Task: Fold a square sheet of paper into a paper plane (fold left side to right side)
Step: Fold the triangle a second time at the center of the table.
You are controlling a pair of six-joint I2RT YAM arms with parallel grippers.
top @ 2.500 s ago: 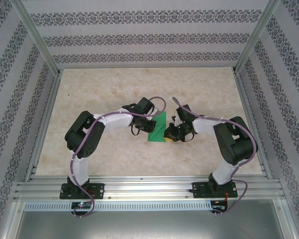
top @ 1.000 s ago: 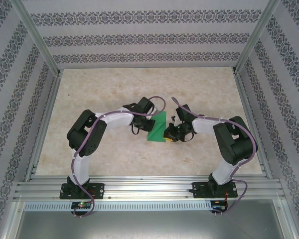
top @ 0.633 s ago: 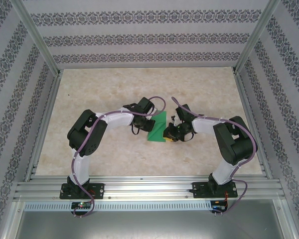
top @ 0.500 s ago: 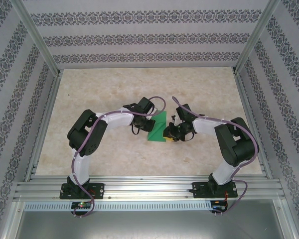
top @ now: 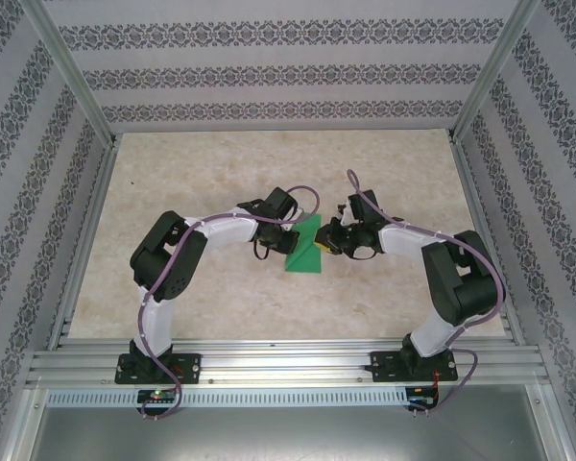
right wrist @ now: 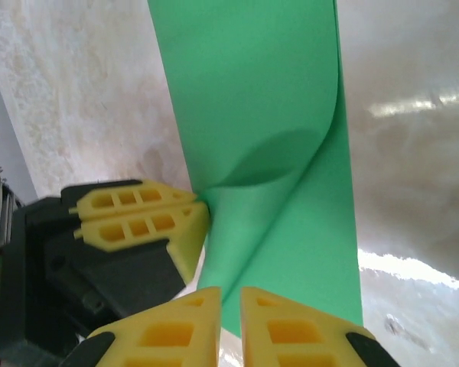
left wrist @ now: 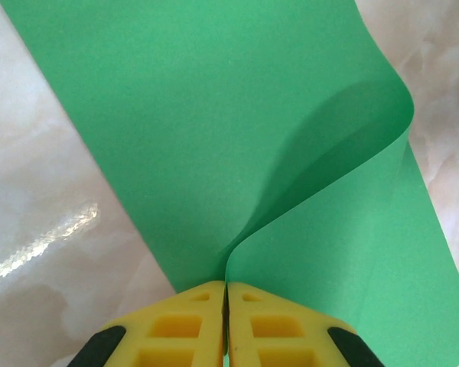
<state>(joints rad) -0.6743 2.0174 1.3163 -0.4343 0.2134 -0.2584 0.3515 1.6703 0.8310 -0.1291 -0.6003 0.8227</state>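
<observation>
The square sheet of paper is bright green and lies mid-table, folded over on itself with the fold loose and bulging, not creased flat. In the left wrist view my left gripper is shut on the sheet of paper where the curled layer meets the flat one. From above, the left gripper sits at the sheet's left edge. My right gripper is at the right edge. In the right wrist view the right gripper hovers over the paper, jaws a narrow gap apart with nothing between them. The left gripper's fingers pinch the paper opposite.
The tabletop is pale marble-patterned, fenced by aluminium rails at the near edge and patterned walls on three sides. Bare table lies behind and to both sides of the arms.
My right gripper has slid from the sheet's near right corner toward the far side along its right edge, with its arm stretching out. The left gripper has kept its hold and place.
</observation>
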